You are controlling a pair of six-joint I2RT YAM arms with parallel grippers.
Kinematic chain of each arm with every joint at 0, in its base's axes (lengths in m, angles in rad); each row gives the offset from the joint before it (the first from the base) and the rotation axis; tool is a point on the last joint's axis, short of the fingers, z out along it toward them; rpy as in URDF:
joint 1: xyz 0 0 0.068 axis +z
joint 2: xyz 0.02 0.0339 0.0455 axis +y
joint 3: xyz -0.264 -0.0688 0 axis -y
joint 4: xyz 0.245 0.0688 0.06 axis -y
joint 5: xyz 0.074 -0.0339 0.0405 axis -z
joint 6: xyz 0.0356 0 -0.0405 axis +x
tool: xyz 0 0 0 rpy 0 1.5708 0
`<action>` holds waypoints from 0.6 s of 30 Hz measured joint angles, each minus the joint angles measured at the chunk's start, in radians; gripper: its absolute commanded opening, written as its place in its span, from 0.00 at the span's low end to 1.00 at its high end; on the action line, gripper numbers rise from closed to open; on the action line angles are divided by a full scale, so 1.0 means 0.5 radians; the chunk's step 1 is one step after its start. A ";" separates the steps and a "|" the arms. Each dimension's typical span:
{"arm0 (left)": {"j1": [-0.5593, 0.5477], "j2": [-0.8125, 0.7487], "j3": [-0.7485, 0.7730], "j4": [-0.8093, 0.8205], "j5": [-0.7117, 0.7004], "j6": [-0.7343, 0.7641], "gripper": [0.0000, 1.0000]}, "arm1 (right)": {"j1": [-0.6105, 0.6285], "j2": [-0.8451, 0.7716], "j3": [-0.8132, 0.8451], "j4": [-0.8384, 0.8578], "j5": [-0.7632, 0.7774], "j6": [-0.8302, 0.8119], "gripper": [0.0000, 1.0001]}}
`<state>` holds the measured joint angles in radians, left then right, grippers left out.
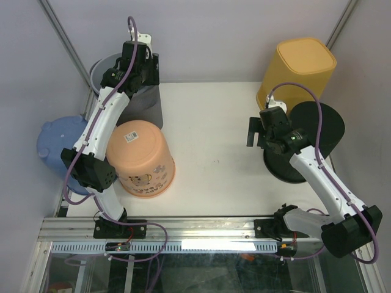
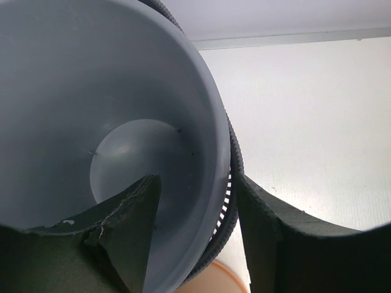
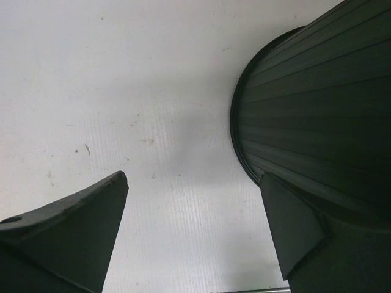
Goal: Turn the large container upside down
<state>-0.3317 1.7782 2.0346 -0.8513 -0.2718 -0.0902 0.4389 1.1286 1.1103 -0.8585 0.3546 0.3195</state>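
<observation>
I take the grey container [image 2: 91,91] as the large container of the task. It stands upright, mouth up, at the far left corner of the table [image 1: 214,134], just behind the peach bucket [image 1: 140,159], which is already bottom up.

The left gripper [image 2: 195,183] straddles its rim: 1 finger is inside the mouth and 1 is outside, against the dark ribbed edge. I cannot tell whether the 2 fingers really press the wall; in the left wrist view a small gap seems to be at the inner finger.

The right gripper [image 3: 194,177] is spread wide and holds nothing. It hangs over bare table, just beside the black container [image 3: 317,91].

To do this step well, I think I must first close firmly on the rim, because the wall is smooth and can slip out. Then I lift enough to free the bottom, and rotate the wrist slowly, away from the peach bucket, so the 2 do not hit.
</observation>
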 measured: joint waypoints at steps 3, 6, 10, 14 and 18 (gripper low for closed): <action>0.000 0.000 0.000 0.001 -0.001 0.000 0.53 | 0.000 -0.010 0.000 0.000 -0.002 0.002 0.93; 0.005 0.000 -0.002 0.002 -0.001 0.001 0.50 | 0.000 -0.014 0.000 0.000 -0.004 0.007 0.93; 0.027 -0.001 -0.014 0.016 0.008 0.000 0.49 | 0.000 -0.014 0.000 0.000 -0.008 0.008 0.93; 0.053 -0.010 -0.062 0.031 0.023 0.002 0.49 | 0.000 -0.014 -0.002 0.000 -0.009 0.008 0.93; 0.073 -0.011 -0.098 0.068 0.072 0.003 0.45 | 0.000 -0.014 -0.008 -0.001 -0.011 0.009 0.93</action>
<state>-0.2951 1.7725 1.9858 -0.8173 -0.2356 -0.0887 0.4389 1.1217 1.1061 -0.8589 0.3492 0.3241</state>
